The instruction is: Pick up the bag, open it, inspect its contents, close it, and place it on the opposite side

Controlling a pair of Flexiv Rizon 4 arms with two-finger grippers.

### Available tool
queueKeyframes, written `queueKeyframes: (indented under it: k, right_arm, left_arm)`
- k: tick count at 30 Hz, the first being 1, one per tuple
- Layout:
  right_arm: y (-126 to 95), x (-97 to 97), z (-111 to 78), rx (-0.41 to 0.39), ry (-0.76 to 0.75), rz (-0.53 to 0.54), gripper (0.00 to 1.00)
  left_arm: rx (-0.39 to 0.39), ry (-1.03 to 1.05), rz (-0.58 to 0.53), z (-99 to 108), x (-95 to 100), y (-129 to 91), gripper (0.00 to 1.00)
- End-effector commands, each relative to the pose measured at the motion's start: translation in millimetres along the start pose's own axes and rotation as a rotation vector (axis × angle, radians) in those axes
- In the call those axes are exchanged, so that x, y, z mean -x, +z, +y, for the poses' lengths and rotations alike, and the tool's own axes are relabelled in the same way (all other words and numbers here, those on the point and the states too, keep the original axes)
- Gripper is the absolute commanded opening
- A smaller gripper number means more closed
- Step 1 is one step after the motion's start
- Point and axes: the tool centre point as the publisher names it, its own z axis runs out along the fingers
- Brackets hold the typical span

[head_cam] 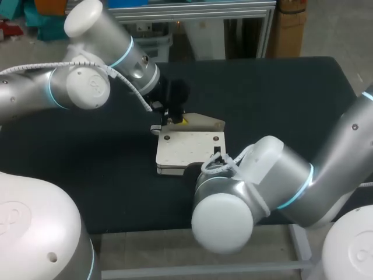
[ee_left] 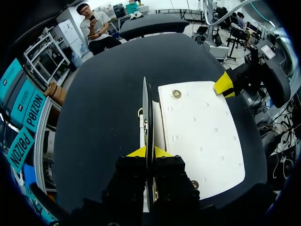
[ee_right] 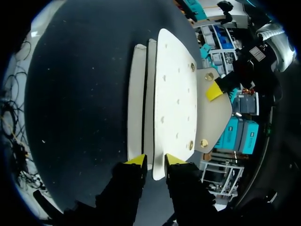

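Noted bag (head_cam: 186, 149) flat on mid-table (head_cam: 280, 105). Noted left gripper (ee_left: 149, 151) clamped on thin flap (ee_right: 216, 122) edge, right gripper (ee_right: 155, 160) at bag's layered wall. Advise: hold body down, raise flap slowly along hinge, avoid strain at studs (ee_left: 176, 94). Appears stiff white leatherette, dimpled face, brass-coloured studs.

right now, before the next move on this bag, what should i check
1. Left gripper shut on the flap: ok.
2. Flap open, snaps undone: ok.
3. Right gripper at the near edge of the bag, with a firm hold: cannot tell.
4. Contents in view: not ok, no camera looks inside.
5. Bag resting fully on the table, away from its edges: ok.
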Motion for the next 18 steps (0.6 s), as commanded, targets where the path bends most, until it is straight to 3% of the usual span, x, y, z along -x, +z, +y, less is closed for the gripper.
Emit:
queueKeyframes:
  k: [1,10,18]
  right_arm:
    - [-5.8,-5.2,2.5,-0.028,0.003,-0.234,0.18]
    - [-4.9,-4.5,2.5,-0.021,0.011,-0.234,0.0]
    - [-4.6,-3.5,2.5,-0.018,0.013,-0.233,0.0]
  left_arm:
    - [-0.008,0.012,-0.003,0.7,-3.4,1.7,0.0]
    - [-0.013,0.028,0.001,0.9,-6.3,3.3,0.0]
    - [-0.039,0.071,-0.001,0.7,-12.7,1.1,0.0]
